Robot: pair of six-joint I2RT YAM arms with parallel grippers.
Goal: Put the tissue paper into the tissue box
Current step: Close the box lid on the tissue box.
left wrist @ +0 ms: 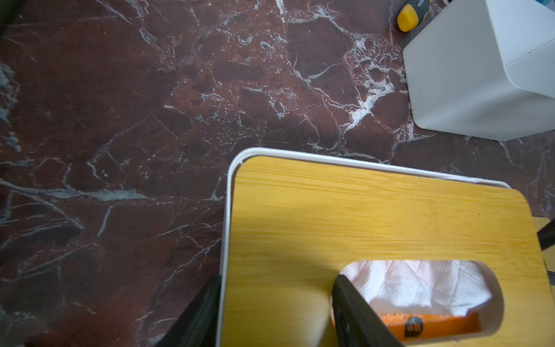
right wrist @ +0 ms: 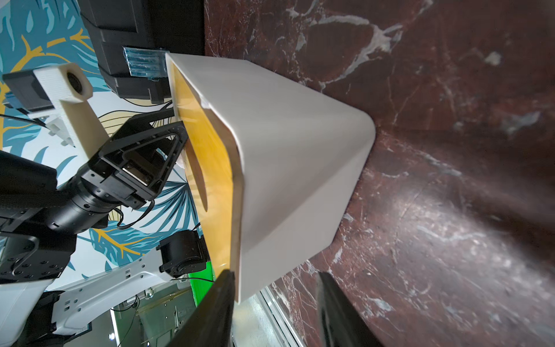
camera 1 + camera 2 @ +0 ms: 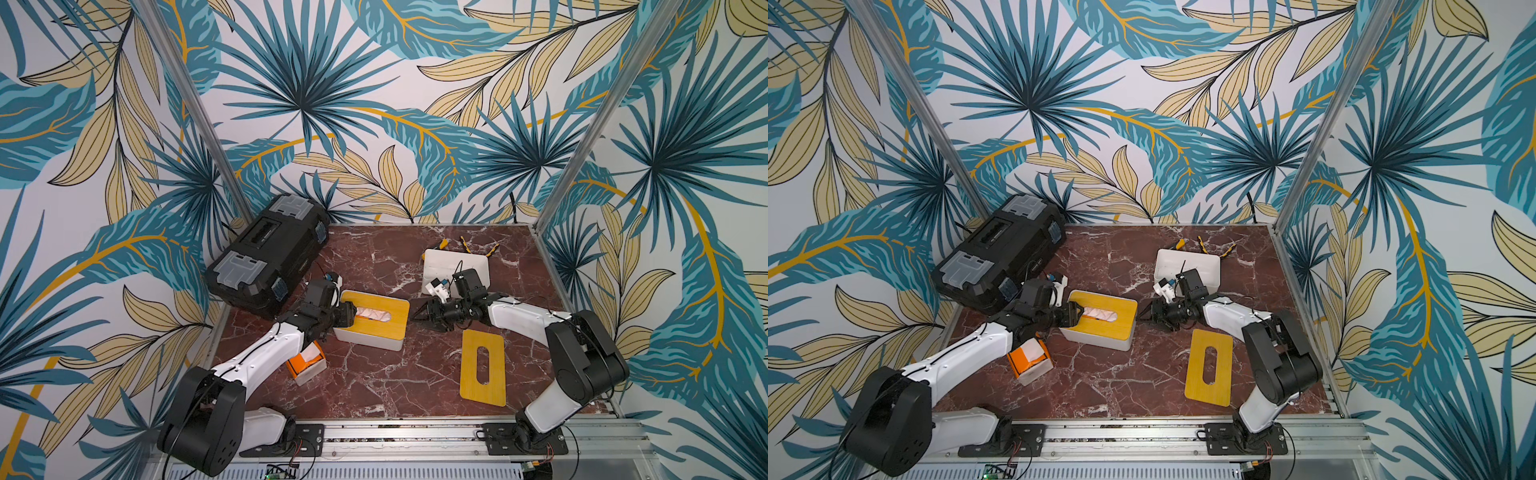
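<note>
Black toolbox (image 3: 266, 253) near tissue box (image 3: 365, 343), spare lid (image 3: 469, 374) beside (lying flat)

White arm links (image 3: 257, 353), bulky black joints (image 3: 199, 419)

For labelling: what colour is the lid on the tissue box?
Yellow, wood-grained lid, clearest in the left wrist view.
</note>
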